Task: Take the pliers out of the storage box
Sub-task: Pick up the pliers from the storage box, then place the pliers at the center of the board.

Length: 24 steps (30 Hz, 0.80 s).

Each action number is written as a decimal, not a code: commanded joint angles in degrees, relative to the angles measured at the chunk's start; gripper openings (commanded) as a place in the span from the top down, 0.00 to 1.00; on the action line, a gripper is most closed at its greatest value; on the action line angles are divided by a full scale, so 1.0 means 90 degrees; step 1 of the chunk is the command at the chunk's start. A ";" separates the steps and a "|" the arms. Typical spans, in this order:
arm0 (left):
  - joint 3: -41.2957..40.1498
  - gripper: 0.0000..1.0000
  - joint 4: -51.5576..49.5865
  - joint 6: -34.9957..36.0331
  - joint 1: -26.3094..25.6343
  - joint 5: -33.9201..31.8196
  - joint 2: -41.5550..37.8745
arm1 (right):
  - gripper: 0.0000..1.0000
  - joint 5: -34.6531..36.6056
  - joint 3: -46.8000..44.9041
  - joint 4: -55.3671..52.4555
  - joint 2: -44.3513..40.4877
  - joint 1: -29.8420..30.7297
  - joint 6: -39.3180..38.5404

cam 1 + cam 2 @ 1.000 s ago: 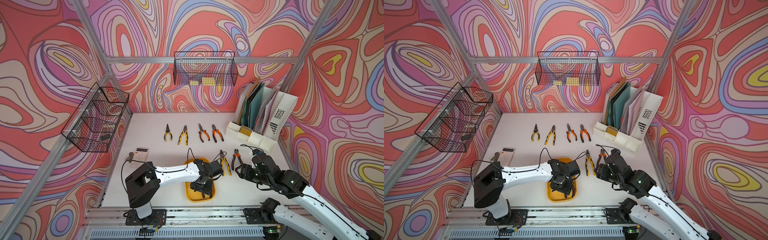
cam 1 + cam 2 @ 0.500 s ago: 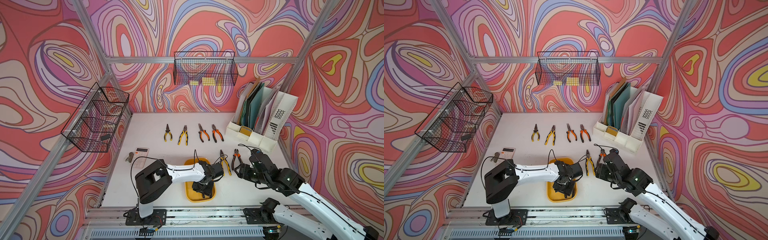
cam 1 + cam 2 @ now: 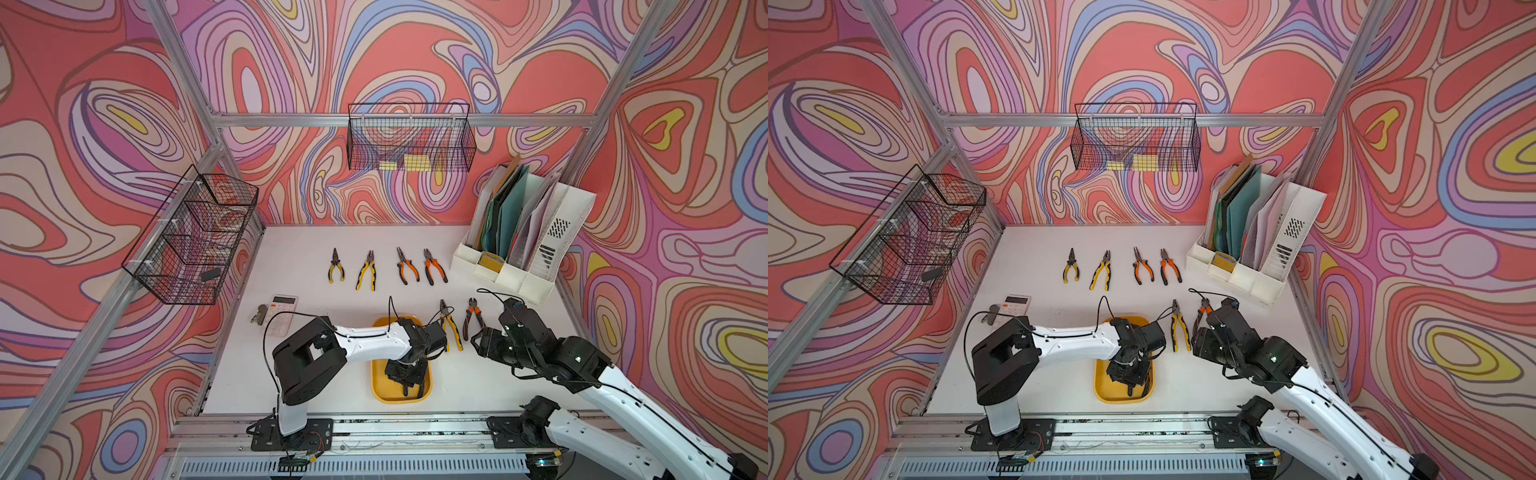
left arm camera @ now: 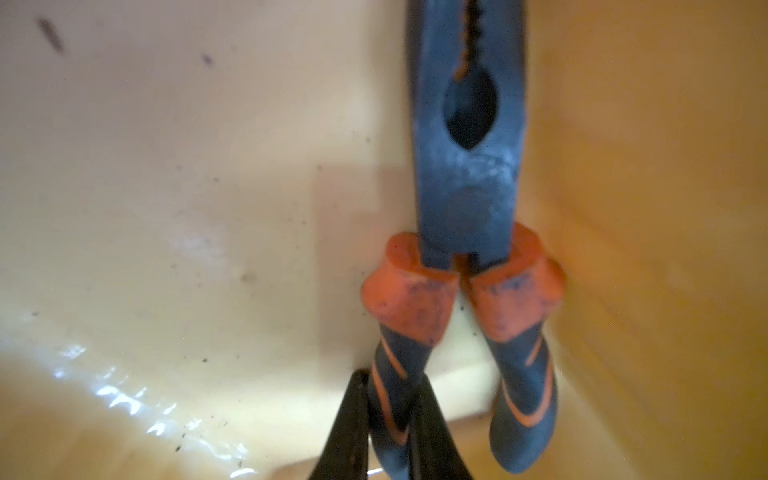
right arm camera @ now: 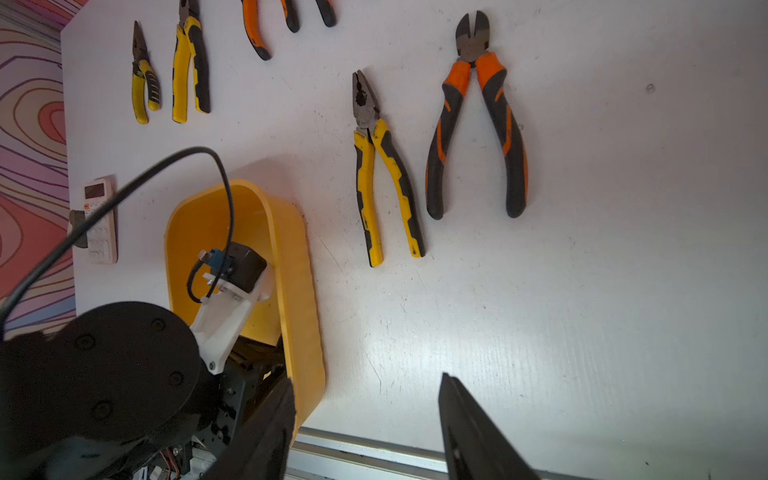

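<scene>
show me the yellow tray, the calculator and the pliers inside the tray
yellow tray [image 5: 297,270]: right wrist view, on its side wall
calculator [image 3: 286,309]: in a top view, on its keypad
pliers [image 4: 467,199]: left wrist view, on the dark metal pivot

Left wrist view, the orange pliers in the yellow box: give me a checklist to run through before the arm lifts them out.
1. Grip: ok, left gripper shut on orange pliers.
2. Both handles pinched: not ok, fingers hold one handle only.
3. Clearance from storage box wall: cannot tell, the pliers lie close along it.
4. Path clear: ok, right gripper open, empty, beside the box.
5. Set-down room: ok, bare table beside the box.
</scene>
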 commanded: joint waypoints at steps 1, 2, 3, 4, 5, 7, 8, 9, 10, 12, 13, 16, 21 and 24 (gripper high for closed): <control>-0.0175 1.00 0.0174 -0.0142 0.0016 -0.0478 -0.0302 | 0.41 0.0118 0.0102 -0.0045 -0.0061 0.0036 -0.0011; -0.0190 1.00 0.0134 -0.0189 0.0016 -0.0583 -0.0480 | 0.41 0.0123 0.0103 -0.0058 -0.0064 0.0036 -0.0010; -0.0186 1.00 0.0089 -0.0228 0.0016 -0.0683 -0.0679 | 0.40 0.0127 0.0107 -0.0070 -0.0070 0.0036 -0.0022; -0.0175 1.00 0.0027 -0.0260 0.0016 -0.0779 -0.0850 | 0.40 0.0123 0.0117 -0.0083 -0.0073 0.0036 -0.0023; -0.0134 1.00 -0.0063 -0.0298 0.0016 -0.0877 -0.1038 | 0.41 0.0137 0.0124 -0.0086 -0.0078 0.0041 -0.0033; -0.0005 1.00 -0.0281 -0.0333 0.0017 -0.1071 -0.1379 | 0.41 0.0165 0.0139 -0.0103 -0.0093 0.0036 -0.0035; 0.0091 1.00 -0.0412 -0.0334 0.0016 -0.1164 -0.1555 | 0.41 0.0174 0.0144 -0.0101 -0.0102 0.0036 -0.0034; 0.0207 1.00 -0.0561 -0.0326 0.0019 -0.1265 -0.1722 | 0.40 0.0177 0.0132 -0.0089 -0.0100 0.0036 -0.0040; 0.0319 1.00 -0.0716 -0.0315 0.0019 -0.1357 -0.1854 | 0.40 0.0162 0.0127 -0.0079 -0.0103 0.0036 -0.0040; 0.0648 1.00 -0.1160 -0.0263 0.0025 -0.1617 -0.2118 | 0.41 0.0158 0.0117 -0.0075 -0.0103 0.0035 -0.0037; 0.0804 1.00 -0.1400 -0.0216 0.0039 -0.1766 -0.2220 | 0.41 0.0153 0.0117 -0.0069 -0.0103 0.0036 -0.0035; 0.1192 1.00 -0.2122 -0.0034 0.0290 -0.2033 -0.2536 | 0.41 0.0148 0.0117 -0.0070 -0.0103 0.0036 -0.0031; 0.0858 1.00 -0.2565 0.0680 0.1548 -0.1929 -0.3253 | 0.41 0.0118 0.0127 0.0002 -0.0087 0.0036 -0.0033; 0.0611 1.00 -0.2633 0.1244 0.2345 -0.1850 -0.3591 | 0.41 0.0129 0.0146 -0.0037 -0.0082 0.0036 -0.0059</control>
